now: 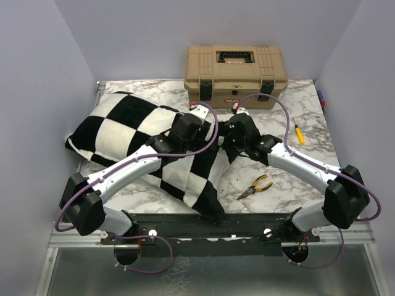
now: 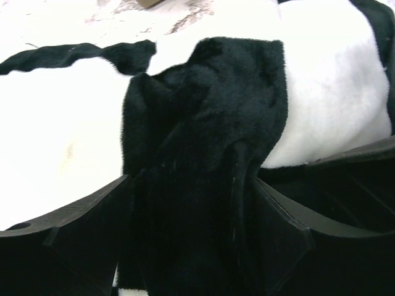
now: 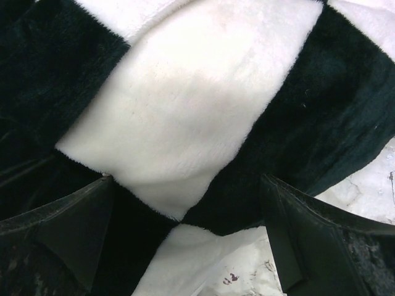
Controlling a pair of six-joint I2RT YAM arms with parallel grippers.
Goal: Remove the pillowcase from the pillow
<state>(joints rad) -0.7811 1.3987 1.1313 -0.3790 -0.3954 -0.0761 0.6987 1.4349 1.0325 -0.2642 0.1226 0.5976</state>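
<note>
Lying across the table (image 1: 290,108) from about 9 o'clock to centre, the pillowcase (image 1: 123,132) looks plump and filled; checkered cloth covers the whole bulk in the top view; no plain white cushion shows there, so the pillow reads as inside the cover and hidden. One end of the cloth trails down toward 6 o'clock, flatter and looser than the rest; probably the open end, cannot confirm.

Left gripper (image 2: 191,182) sits on the cover's right end, near table centre; the wrist view shows a thick fold of black plush bunched up between its two fingers (image 2: 92,246); gap wide, with cloth lying in it; closing on the pillowcase, not pinching it yet. Right gripper (image 3: 186,185) is just beside it at 3 o'clock of the left one; fingers spread wide over a black-and-white patch at the cloth's edge; nothing clamped. White patch at the bottom of the right wrist view: table, lining or cushion, cannot tell.

Progress, judged: early; no grip on the cover yet, nothing stripped; left to do: free the pillow, slide the cover off, separate the two.

Around: tan toolbox (image 1: 235,68) at 12 o'clock, close to the grippers; pliers (image 1: 256,185) at 5 o'clock; yellow screwdriver (image 1: 299,134) at 3 o'clock; both apart from the cloth.
</note>
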